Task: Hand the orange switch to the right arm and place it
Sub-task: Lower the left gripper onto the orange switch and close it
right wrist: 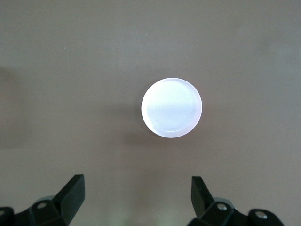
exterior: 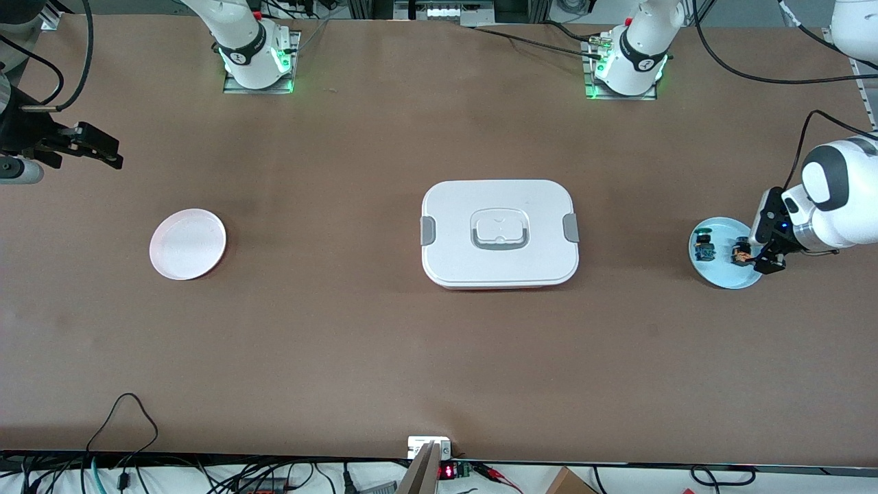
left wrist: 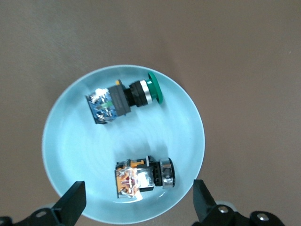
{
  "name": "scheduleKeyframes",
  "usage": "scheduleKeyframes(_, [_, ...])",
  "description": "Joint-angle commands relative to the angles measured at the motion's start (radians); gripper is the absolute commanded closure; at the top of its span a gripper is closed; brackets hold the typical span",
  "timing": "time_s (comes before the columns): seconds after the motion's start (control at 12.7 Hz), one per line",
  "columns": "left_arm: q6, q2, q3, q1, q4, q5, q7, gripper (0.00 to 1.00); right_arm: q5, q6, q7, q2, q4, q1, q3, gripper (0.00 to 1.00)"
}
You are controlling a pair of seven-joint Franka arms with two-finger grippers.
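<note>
The orange switch lies on the blue plate beside the green switch, under the wide-open, empty left claw, which should descend and grip; the right claw waits open over the worktop.

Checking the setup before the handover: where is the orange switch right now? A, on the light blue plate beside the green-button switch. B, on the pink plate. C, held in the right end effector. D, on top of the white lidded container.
A: the orange switch lies on the light blue plate beside the green-button switch, with the open left end effector over it.
</note>
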Motion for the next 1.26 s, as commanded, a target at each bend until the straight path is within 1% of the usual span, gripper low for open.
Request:
scheduleKeyframes(0.0, [0.056,0.054,-0.012,0.044,0.008,-0.045,0.093,0.0,-0.012,0.0,0.0,0.003,0.016,0.004,0.004,0.0])
scheduleKeyframes(0.32, [0.059,0.075,-0.012,0.042,0.018,-0.074,0.093,0.0,-0.012,-0.002,0.003,0.003,0.016,-0.001,0.003,0.0])
scheduleKeyframes(1.18, [0.108,0.124,-0.013,0.053,0.021,-0.102,0.096,0.0,-0.012,-0.002,0.005,0.002,0.016,0.002,0.003,0.0])
